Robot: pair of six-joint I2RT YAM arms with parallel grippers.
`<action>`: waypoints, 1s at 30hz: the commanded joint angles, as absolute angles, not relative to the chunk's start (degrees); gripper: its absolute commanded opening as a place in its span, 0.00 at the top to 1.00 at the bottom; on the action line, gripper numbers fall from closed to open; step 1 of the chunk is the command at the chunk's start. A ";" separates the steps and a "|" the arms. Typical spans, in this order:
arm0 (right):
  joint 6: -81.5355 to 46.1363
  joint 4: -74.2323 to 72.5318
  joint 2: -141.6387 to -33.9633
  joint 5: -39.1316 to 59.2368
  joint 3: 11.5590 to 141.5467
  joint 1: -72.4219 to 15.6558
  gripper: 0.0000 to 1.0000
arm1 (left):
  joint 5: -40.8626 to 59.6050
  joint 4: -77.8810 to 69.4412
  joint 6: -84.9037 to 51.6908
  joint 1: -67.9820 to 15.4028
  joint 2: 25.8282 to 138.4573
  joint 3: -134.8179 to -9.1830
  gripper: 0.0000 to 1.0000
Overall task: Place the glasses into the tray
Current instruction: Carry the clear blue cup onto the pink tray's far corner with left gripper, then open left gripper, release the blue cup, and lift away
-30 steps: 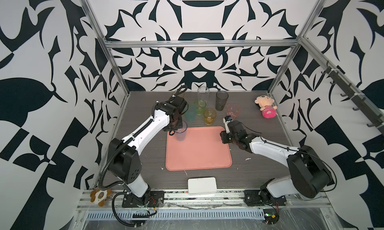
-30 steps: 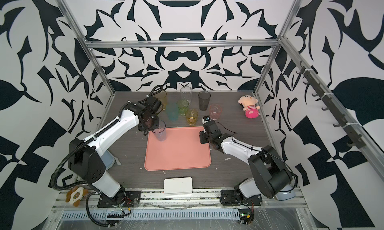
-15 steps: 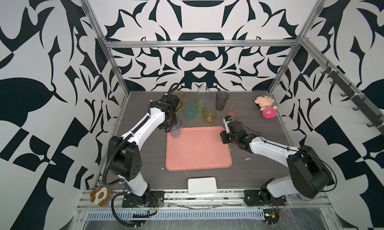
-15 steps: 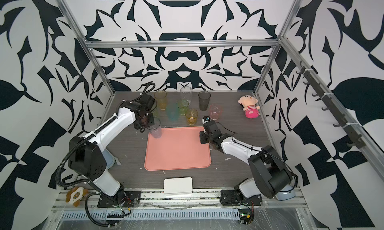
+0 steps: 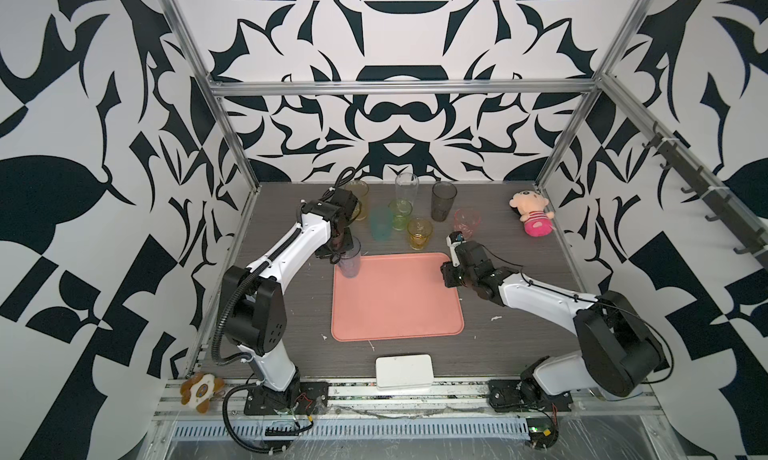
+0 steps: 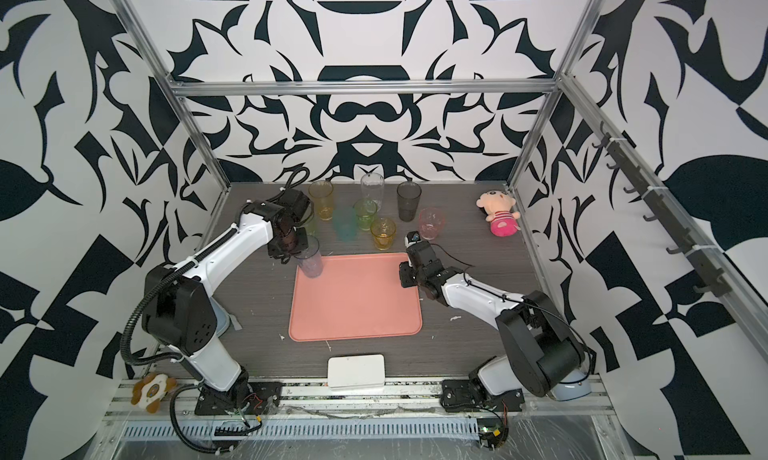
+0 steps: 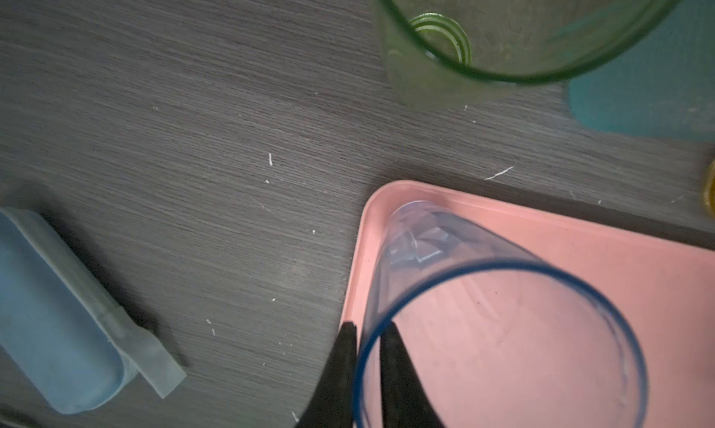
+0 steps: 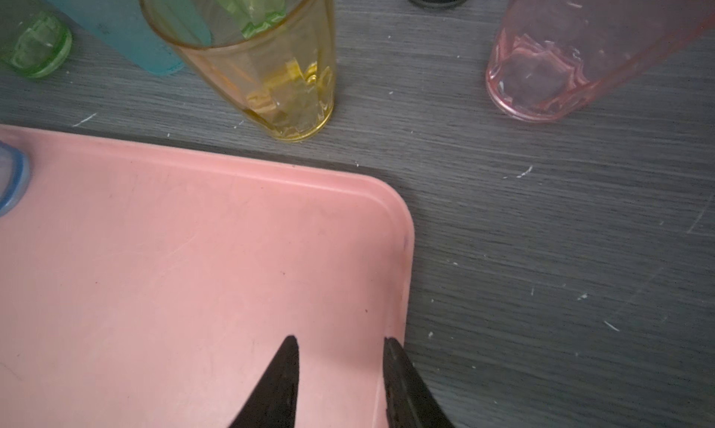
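The salmon-pink tray [image 5: 395, 312] [image 6: 357, 312] lies mid-table. A blue-grey glass [image 5: 349, 264] [image 7: 410, 240] stands upright in its far left corner. My left gripper [image 5: 343, 252] [image 7: 369, 327] straddles that glass's rim, one finger inside and one outside, slightly parted with a thin gap showing. My right gripper [image 5: 448, 275] [image 8: 340, 339] hangs open over the tray's right edge near the far right corner, holding nothing. Behind the tray stand several more glasses: amber [image 5: 419, 234] [image 8: 271, 66], pink [image 5: 467, 223] [image 8: 561, 58], teal [image 5: 380, 225], green [image 5: 400, 215], smoky grey [image 5: 443, 202], clear [image 5: 406, 189], tall amber [image 5: 358, 200].
A yellow-green glass [image 7: 522, 31] stands close beside my left wrist. A plush doll [image 5: 534, 214] lies at the back right. A white box [image 5: 404, 371] sits at the front edge. A pale blue block [image 7: 58, 317] lies left of the tray. Cage posts and walls close in the sides.
My left gripper carried the blue-grey glass a little leftward to the tray's far left corner, and its fingers have eased apart. The right arm has not moved.
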State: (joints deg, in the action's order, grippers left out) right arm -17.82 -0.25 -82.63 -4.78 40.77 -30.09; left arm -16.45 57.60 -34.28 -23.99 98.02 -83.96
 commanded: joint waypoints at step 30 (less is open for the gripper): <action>-16.38 -5.32 -74.61 -6.42 37.64 -30.41 0.60 | -20.12 66.84 -30.59 -22.54 97.37 -99.64 0.43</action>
State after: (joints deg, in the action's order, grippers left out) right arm -17.32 -3.01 -76.03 -5.23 38.02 -30.11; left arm -18.37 63.31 -30.94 -23.11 98.21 -96.99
